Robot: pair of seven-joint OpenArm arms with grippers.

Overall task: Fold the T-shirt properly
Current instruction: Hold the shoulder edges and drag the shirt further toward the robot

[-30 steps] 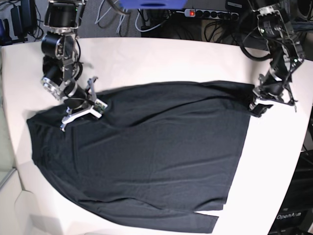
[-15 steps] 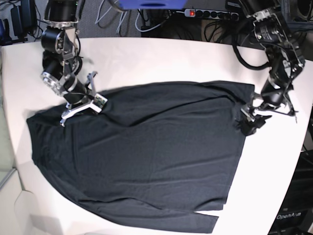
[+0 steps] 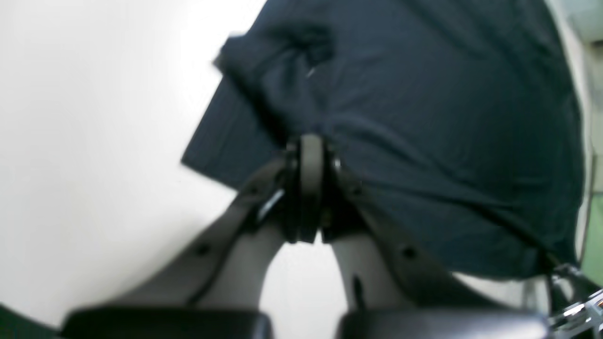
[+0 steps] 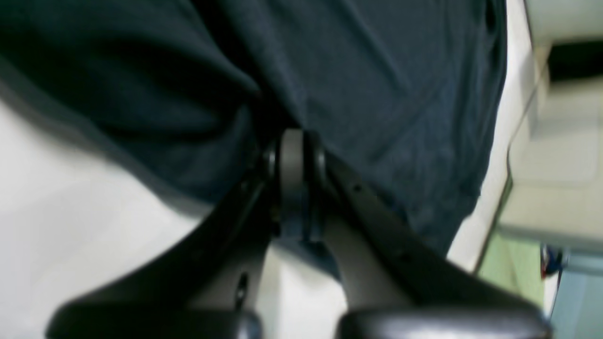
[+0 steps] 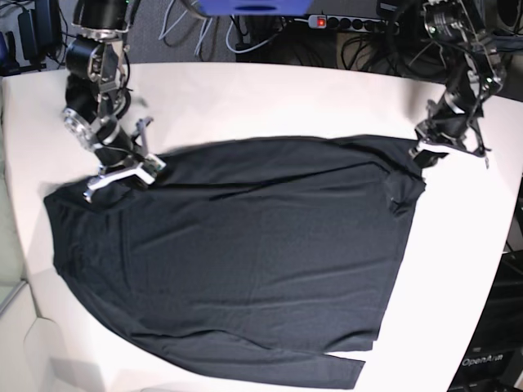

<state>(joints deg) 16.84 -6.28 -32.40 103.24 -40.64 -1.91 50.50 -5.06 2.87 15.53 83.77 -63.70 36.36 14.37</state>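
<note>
White desk (image 5: 270, 98) fills the base view, with cables and a power strip (image 5: 351, 23) beyond its far edge. T-shirt (image 5: 237, 253) lies spread flat across the middle, reaching from the left edge toward the near right corner. Right gripper (image 5: 122, 173), on this view's left, comes down from the far left corner with its wrist bent low; it is clenched on the shirt's far left edge. Left gripper (image 5: 426, 153) reaches down from the far right corner, closed above the shirt's far right corner, where the cloth is bunched.

Left wrist view, blurred: left gripper (image 3: 308, 150) has its fingers (image 3: 311, 188) pressed together above the T-shirt (image 3: 424, 117) on the white desk (image 3: 94, 141).

Right wrist view, blurred: right gripper (image 4: 294, 146) is closed on T-shirt (image 4: 377, 84), the cloth rising in folds from the desk (image 4: 70, 212).
</note>
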